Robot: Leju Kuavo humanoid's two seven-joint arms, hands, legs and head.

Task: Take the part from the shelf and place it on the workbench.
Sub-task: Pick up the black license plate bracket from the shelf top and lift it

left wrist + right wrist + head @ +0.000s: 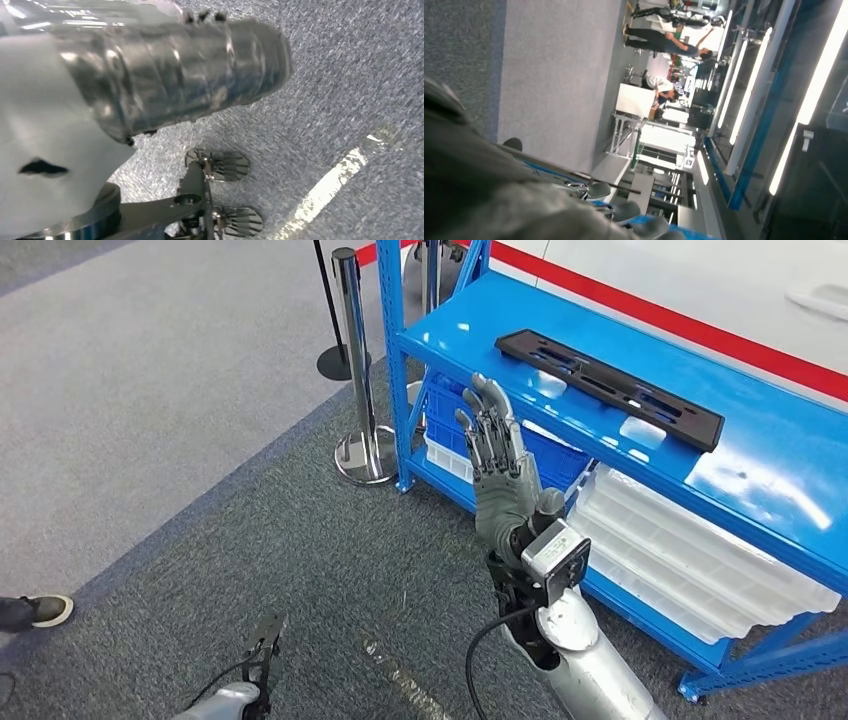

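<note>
Black part (610, 388) lies on the blue shelf (780, 470); right hand (497, 455) empty, fingers spread, short of it; left hand (170, 80) blurred, state indeterminate.

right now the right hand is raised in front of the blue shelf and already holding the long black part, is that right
Not quite. The right hand is raised in front of the blue shelf, but it holds nothing: its fingers are spread and bare. The long black part lies flat on the top shelf, apart from the hand. The head view shows this.
</note>
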